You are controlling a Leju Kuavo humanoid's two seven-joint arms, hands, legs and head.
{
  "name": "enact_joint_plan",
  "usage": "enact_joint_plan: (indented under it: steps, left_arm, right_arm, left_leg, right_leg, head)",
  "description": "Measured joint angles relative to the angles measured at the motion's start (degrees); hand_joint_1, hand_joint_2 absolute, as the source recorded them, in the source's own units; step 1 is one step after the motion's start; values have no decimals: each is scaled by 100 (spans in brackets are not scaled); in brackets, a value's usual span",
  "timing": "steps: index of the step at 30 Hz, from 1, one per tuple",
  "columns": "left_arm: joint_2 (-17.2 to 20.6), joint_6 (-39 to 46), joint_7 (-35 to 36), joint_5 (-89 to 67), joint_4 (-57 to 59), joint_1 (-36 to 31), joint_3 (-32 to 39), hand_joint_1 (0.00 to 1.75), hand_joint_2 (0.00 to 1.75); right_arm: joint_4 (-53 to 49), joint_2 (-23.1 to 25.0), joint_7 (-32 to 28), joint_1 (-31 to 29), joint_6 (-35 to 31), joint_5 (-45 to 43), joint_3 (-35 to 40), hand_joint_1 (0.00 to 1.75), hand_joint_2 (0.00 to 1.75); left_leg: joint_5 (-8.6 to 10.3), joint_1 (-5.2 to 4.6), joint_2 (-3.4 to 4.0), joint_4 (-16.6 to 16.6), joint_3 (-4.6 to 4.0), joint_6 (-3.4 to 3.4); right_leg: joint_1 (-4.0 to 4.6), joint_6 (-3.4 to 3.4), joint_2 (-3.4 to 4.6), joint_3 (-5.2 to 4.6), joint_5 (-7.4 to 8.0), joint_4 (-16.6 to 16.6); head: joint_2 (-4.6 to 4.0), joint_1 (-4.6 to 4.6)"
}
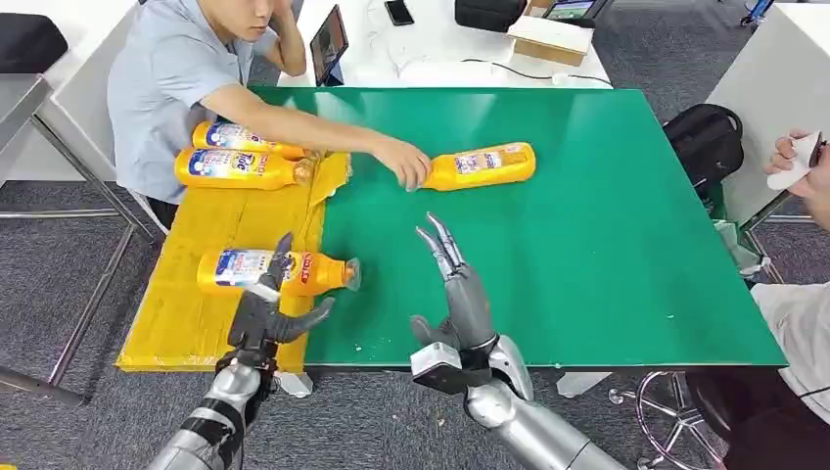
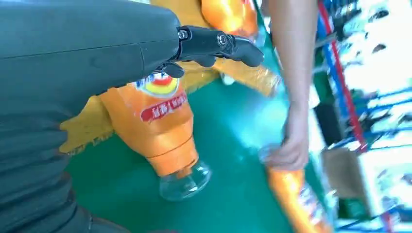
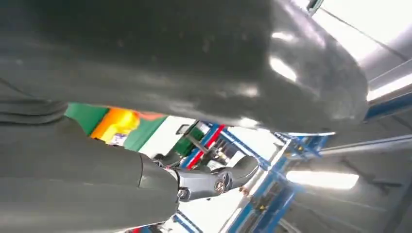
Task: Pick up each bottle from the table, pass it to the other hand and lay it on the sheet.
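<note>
Hovering at the lower left of the frame, the robot's left hand (image 1: 262,315) has its fingers spread apart and grips nothing, though its fingertips overlap the nearest bottle (image 1: 277,271) from above; whether they touch it I cannot tell. That bottle lies on its side with its body on the yellow sheet (image 1: 181,323) and its clear cap (image 1: 351,274) poking past the sheet's edge onto the green table (image 1: 607,255). The right hand (image 1: 458,289) stands near the lower middle of the frame, fingers straight and apart, pointing up and away, empty. Two more bottles (image 1: 240,157) lie side by side at the sheet's far end, upper left. A fourth bottle (image 1: 482,165) lies on the green surface near the upper middle, and a seated person's hand (image 1: 404,161) rests on its cap end, the arm reaching in from the upper left.
</note>
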Motion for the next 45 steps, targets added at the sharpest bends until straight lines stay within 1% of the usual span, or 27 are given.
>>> enact_joint_plan:
  steps: [2, 4, 8, 10, 12, 15, 21, 22, 23, 24, 25, 27, 30, 34, 37, 40, 42, 45]
  left_arm:
    - [-33, 72, -59, 284, -483, 247, 70, 0, 175]
    - [-48, 192, -50, 638, -957, 450, 72, 0, 175]
    - [-205, 297, -41, 1491, -1773, 843, 144, 0, 175]
    - [-291, 234, 4, 1806, -2042, 973, 212, 0, 175]
    - [-350, 208, 39, 1995, -2250, 1081, 271, 0, 175]
    - [-415, 133, 44, 2196, -2434, 1268, 448, 0, 175]
    - [-472, 201, -87, 2281, -2841, 1733, 815, 0, 175]
    - [-489, 286, -100, 2264, -2942, 1826, 882, 0, 175]
    - [-513, 384, -113, 2216, -3030, 1917, 952, 0, 175]
    - [-527, 468, -113, 2159, -3118, 2016, 1014, 0, 175]
    - [-538, 524, -111, 2100, -3237, 2112, 1084, 0, 175]
    - [-551, 618, -68, 2004, -3386, 2272, 1160, 0, 175]
    - [-549, 880, 20, 1724, -3542, 2451, 1259, 0, 175]
    - [-538, 1062, 9, 1562, -3584, 2433, 1285, 0, 175]
    - [-525, 1179, -11, 1493, -3584, 2355, 1294, 0, 175]
    - [-505, 1588, -105, 1209, -3581, 2281, 1296, 0, 175]
    - [-453, 1972, -133, 929, -3588, 2224, 1290, 0, 175]
    - [-330, 2218, -151, 680, -3664, 2147, 1207, 0, 175]
  right_arm:
    - [-127, 40, 0, 157, 0, 191, -215, 0, 175]
    - [-412, 228, -2, 390, 0, 328, -727, 0, 175]
    - [-1033, 745, 0, 664, 0, -47, -1861, 0, 175]
    - [-1204, 879, 0, 714, 0, -428, -2141, 0, 175]
    - [-1322, 911, 0, 782, 0, -514, -2222, 0, 175]
    - [-1453, 1025, 0, 874, 0, -275, -2396, 0, 175]
    - [-1290, 1008, 0, 921, 0, 1025, -2589, 0, 175]
    - [-1180, 1008, 0, 898, 0, 1286, -2651, 0, 175]
    - [-942, 995, 0, 860, 0, 1624, -2742, 0, 175]
    - [-615, 959, 0, 767, 0, 1784, -2798, 0, 175]
    - [-228, 902, 0, 656, 0, 1794, -2804, 0, 175]
    - [426, 761, 4, 507, 0, 1951, -2882, 0, 175]
    - [1491, 549, 4, 197, 15, 1845, -2968, 0, 175]
    - [2392, 371, 4, -125, 199, 1694, -2935, 0, 175]
    - [2845, 308, 4, -322, 264, 1661, -2922, 0, 175]
    - [3165, 280, 74, -483, 425, 1678, -2859, 0, 175]
    - [3313, 254, 196, -587, 718, 1641, -2815, 0, 175]
    - [3521, 199, 443, -808, 885, 1802, -2732, 0, 175]
  left_leg:
    - [0, 1, 1, 0, -1, 0]
    - [0, 2, 1, 0, -8, 0]
    - [0, 2, -1, 0, -10, 0]
    - [0, 2, 0, -1, -11, 0]
    - [0, 1, 1, -1, -11, 0]
    - [0, 0, 1, 0, -11, 0]
    - [-1, 3, -1, -1, -14, -1]
    - [-2, 4, 4, -2, -13, -1]
    - [-3, 4, 4, -2, -14, -2]
    - [-3, 4, 5, -2, -13, -2]
    - [-2, 3, 6, -2, -12, -2]
    - [-1, 2, -18, -2, -15, 0]
    - [1, 0, -22, -1, -18, 2]
    - [2, -1, -24, 0, -19, 3]
    - [2, 1, -25, 0, -19, 3]
    - [2, 3, -22, 0, -19, 3]
    - [2, 4, -20, 0, -19, 3]
    - [2, 4, -18, 0, -18, 3]
  right_leg:
    - [1, 0, 0, 0, 0, 0]
    - [2, 0, 0, -5, 0, 0]
    - [3, 0, -1, -7, 0, 0]
    - [2, 0, -1, -7, 0, 0]
    - [1, 0, 0, -7, 0, 0]
    - [0, 0, 0, -7, 0, -1]
    - [3, 0, -1, -10, -1, -1]
    - [5, -1, 0, -10, -1, -1]
    - [5, -1, 1, -10, -1, -1]
    - [5, -1, 1, -10, -1, -1]
    - [4, -1, 1, -10, -1, -2]
    - [2, 0, -14, -8, -1, -3]
    - [0, 0, -21, -6, -1, -3]
    - [-1, 1, -25, -6, 0, -3]
    - [1, 1, -25, -7, 0, -3]
    - [4, 1, -24, -9, 0, -2]
    - [5, 1, -24, -10, 0, -2]
    - [5, 1, -23, -9, 0, -2]
  head:
    - [0, 0]
    - [0, 0]
    - [0, -2]
    - [0, 0]
    - [0, 0]
    - [0, 2]
    - [0, 0]
    - [0, -2]
    - [0, 0]
    - [0, 0]
    - [0, -2]
    - [0, 2]
    - [0, 0]
    - [0, 0]
    - [0, 0]
    - [0, 0]
    - [0, 0]
    - [0, 0]
